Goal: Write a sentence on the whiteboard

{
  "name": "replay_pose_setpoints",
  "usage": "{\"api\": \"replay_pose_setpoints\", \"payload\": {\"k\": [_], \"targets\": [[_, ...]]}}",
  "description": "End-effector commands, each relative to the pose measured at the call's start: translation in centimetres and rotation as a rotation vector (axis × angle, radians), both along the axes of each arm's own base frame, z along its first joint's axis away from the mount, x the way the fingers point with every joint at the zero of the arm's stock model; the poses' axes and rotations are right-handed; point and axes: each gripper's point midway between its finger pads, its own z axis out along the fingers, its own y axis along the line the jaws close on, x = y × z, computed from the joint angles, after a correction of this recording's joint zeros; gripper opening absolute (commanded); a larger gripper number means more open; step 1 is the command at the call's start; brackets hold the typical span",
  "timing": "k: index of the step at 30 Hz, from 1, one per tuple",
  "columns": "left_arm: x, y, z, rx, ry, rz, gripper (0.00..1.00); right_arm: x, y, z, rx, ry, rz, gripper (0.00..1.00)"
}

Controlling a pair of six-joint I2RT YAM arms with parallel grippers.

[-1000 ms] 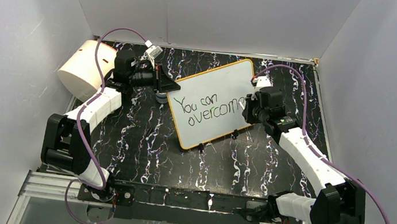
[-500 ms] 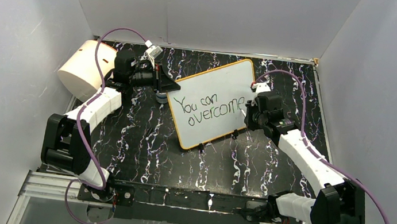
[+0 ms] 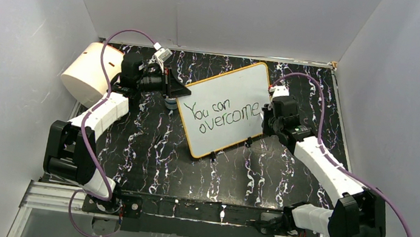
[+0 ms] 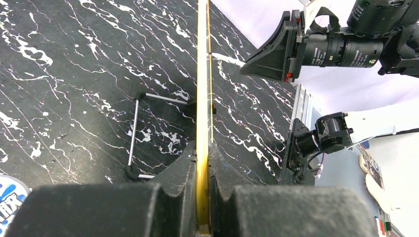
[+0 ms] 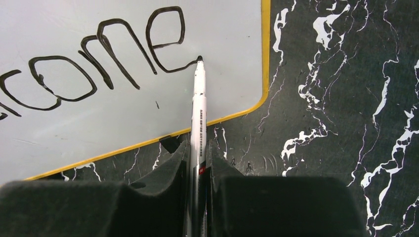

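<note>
Probably a robotics lab test booth: plain white panels [image 3: 222,10] wall in a black marble-patterned table [image 3: 148,147] on three sides. A left arm [image 3: 101,110] and a right arm [image 3: 327,167], both white-and-black robot arms, are bolted to a metal rail [image 3: 56,196] at its near edge, trailing purple cables [image 3: 102,64].

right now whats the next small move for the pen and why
Probably lift the pen tip off the board and carry it to the bare space under the writing: the last e looks finished and the tip sits near the yellow edge.
</note>
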Motion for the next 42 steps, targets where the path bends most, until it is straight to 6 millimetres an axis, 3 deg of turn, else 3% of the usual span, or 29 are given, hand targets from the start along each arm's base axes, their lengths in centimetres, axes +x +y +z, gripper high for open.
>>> {"api": "replay_pose_setpoints", "payload": {"k": [1,7,15,30,42], "targets": [[-2.6,-1.3,-3.6,0.044,0.135,-0.077,0.00,0.8,0.6,2.6,0.057,-0.088,0.005,0.00],[-2.5,-1.1,-3.7,0.057,0.128,-0.065,0.00,-1.3,1.2,4.1,0.105,-0.097,0.053,0.00],[-2.3,-1.0,-3.9,0.077,0.114,-0.051,0.00,-4.8,3.0,4.1,0.126,-0.059,0.103,0.00],[-1.8,-0.9,-5.2,0.099,0.139,-0.043,0.00,-9.9,6.6,2.2,0.079,0.000,0.160,0.00],[-2.0,-0.8,-4.8,0.100,0.128,-0.041,0.00,-12.0,9.7,0.5,0.034,-0.011,0.214,0.00]]}}
